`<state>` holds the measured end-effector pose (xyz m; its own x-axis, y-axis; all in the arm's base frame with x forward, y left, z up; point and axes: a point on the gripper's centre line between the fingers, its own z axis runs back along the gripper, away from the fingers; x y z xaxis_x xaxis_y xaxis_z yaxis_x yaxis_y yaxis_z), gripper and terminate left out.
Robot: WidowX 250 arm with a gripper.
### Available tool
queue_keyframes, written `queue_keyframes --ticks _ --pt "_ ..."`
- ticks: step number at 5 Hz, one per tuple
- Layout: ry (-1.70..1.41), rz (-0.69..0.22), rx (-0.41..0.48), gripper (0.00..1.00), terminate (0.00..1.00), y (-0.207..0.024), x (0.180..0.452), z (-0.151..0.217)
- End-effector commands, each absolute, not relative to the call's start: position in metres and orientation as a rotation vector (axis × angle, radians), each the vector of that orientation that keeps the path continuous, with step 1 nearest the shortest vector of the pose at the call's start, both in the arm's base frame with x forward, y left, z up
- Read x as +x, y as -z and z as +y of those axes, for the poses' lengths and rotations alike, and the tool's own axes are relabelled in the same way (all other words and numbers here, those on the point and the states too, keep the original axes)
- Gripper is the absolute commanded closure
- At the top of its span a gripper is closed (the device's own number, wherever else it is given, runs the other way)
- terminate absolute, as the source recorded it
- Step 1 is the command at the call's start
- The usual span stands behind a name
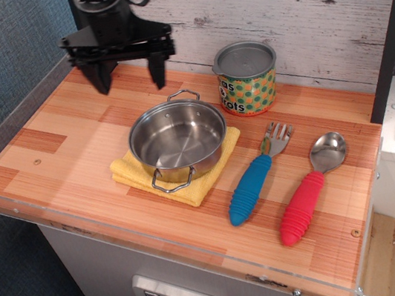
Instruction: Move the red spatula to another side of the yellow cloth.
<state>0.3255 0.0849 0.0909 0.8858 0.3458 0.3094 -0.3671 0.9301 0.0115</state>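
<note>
The red spatula (307, 195) lies at the front right of the wooden counter, with a ribbed red handle and a shiny silver head pointing away from me. The yellow cloth (201, 184) lies folded in the middle of the counter, under a small steel pot (178, 137). My gripper (130, 74) hangs open and empty above the back of the counter, behind and slightly left of the pot, far from the spatula.
A blue-handled fork (256, 174) lies between the cloth and the spatula. A lidded can with orange and green dots (247, 78) stands at the back by the plank wall. A clear raised rim (158, 233) edges the counter's front and left.
</note>
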Motion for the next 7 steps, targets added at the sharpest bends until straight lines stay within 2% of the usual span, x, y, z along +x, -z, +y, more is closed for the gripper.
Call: queue_keyframes --ticks 1,4,7 --pt "-0.193 -0.365 0.023 0.0 0.0 -0.113 0.328 0.033" --pt "0.014 -0.289 -0.034 0.0 0.0 -0.09 0.323 -0.042" --pt "0.145 -0.214 -0.066 0.0 0.0 -0.06 0.315 -0.084"
